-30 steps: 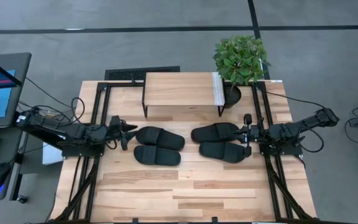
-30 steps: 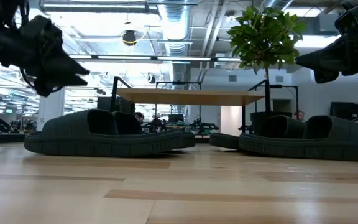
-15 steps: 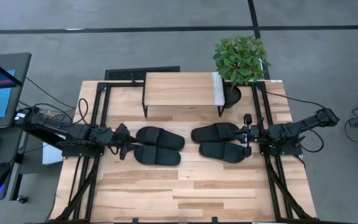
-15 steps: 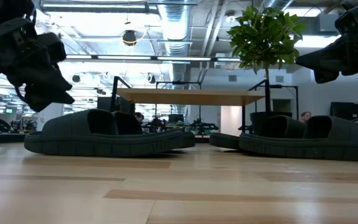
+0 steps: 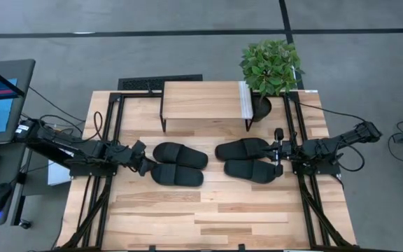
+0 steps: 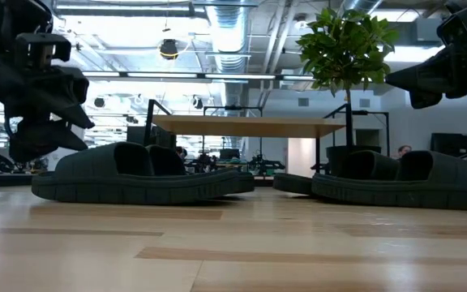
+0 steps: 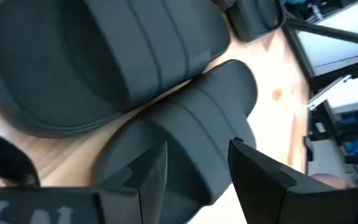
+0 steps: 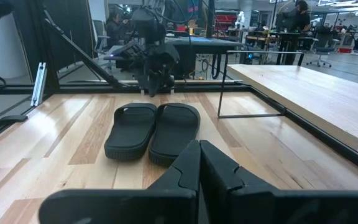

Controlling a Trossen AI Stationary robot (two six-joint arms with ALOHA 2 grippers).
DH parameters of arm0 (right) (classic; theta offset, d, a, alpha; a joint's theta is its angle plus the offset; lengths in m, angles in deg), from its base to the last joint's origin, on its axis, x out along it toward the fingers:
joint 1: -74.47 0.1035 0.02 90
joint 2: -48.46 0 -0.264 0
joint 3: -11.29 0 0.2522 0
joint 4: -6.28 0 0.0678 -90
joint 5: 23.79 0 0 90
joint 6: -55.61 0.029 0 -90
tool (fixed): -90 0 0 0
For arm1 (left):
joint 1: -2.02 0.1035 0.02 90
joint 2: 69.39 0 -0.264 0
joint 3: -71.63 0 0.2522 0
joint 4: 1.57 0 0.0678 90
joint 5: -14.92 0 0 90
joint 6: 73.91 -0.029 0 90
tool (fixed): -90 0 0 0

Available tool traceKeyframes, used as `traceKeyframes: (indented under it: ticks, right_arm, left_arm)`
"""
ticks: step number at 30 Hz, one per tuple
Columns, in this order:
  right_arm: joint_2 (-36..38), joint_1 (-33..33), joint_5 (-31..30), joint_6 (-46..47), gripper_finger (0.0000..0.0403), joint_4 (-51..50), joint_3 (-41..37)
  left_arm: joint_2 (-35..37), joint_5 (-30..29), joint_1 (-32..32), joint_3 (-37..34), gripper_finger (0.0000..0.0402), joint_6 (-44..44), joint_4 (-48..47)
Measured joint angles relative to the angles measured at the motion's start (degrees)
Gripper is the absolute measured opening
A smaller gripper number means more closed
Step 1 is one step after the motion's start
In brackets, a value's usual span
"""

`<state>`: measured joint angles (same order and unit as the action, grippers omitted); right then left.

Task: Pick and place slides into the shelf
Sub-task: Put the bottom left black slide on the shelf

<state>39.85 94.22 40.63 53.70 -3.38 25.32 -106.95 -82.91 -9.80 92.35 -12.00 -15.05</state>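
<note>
High view: left tool (image 5: 145, 166) at mid-left, above the near slide (image 5: 177, 175) of the left pair; shelf (image 5: 203, 99) upper centre, bare.
Low view: right tool (image 6: 416, 77) upper right, waiting above the right pair (image 6: 396, 180).
Left wrist: fingers (image 7: 263, 177) part open, above the slide; judged best to go lower before closing.
Right wrist: fingers (image 8: 185, 171) closed, holding nothing.

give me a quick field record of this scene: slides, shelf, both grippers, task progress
slides: four black slides on the table, a left pair and a right pair
shelf: wooden shelf beyond both pairs, nothing on it
left gripper: left gripper at the end of the left pair's nearer slide, jaws part open above that end, not closed on it
right gripper: right gripper at the outer end of the right pair, jaws shut, holding nothing
plant: potted plant at the shelf's right end
progress: no slide placed yet
</note>
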Motion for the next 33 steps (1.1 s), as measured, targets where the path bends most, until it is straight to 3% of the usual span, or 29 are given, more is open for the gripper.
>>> traceKeyframes:
  ticks: [7, 17, 28, 33]
  right_arm:
    - [0.0, 0.0, 0.0, 0.0, 0.0000, 0.0, 0.0]
    - [0.0, 0.0, 0.0, 0.0, 0.0000, 0.0, 0.0]
    - [0.0, 0.0, 0.0, 0.0, 0.0000, 0.0, 0.0]
    - [0.0, 0.0, 0.0, 0.0, 0.0000, 0.0, 0.0]
  left_arm:
    - [-3.2, 1.3, -1.2, 0.0, 0.0160, -0.6, 6.3]
    - [-5.2, 3.0, -7.1, 0.0, 0.0160, -2.5, 7.1]
    - [-5.2, -0.5, -9.3, 0.0, 0.0160, 3.3, -3.5]
    - [-5.2, -2.4, -9.3, 0.3, 0.0160, 2.8, -4.0]
